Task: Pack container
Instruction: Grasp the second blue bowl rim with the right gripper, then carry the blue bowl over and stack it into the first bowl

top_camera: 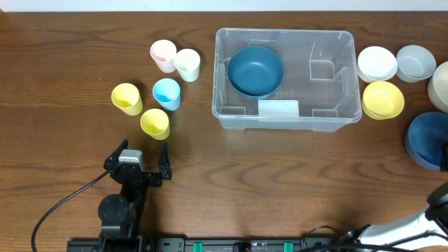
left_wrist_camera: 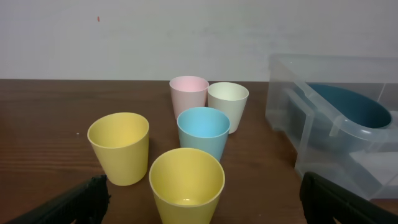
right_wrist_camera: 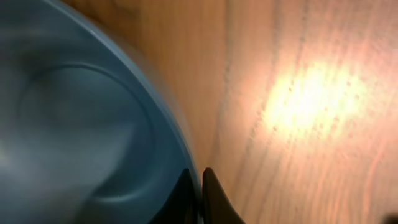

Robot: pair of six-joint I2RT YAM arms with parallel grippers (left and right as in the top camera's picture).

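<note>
Dark-brown wood-grain table (top_camera: 294, 175) fills the overhead view, with a plain pale wall behind it in the left wrist view; the large clear rectangular plastic container (top_camera: 329, 94) stands open at mid-table toward the far edge, a dark blue round bowl (top_camera: 255, 70) in its left half and a white label (top_camera: 278, 108) at its near wall.

I judge the container light but bulky, its thin walls stiff enough to keep shape yet smooth and slippery; the rim of a short side looks the best hold, though packing probably means leaving it where it stands.

The left gripper (top_camera: 145, 155) sits near the front edge, jaws spread wide and empty, facing a cluster of five pastel plastic cups (left_wrist_camera: 203, 130); the right gripper (right_wrist_camera: 196, 186) has its jaws narrow astride the rim of a second blue bowl (right_wrist_camera: 81, 118), apparently pinching it.

That bowl is cut off at the overhead frame's right edge; the right wrist view is blurred and washed by glare; the right gripper itself shows only partly overhead; whether the bowl is off the table I cannot tell.
</note>
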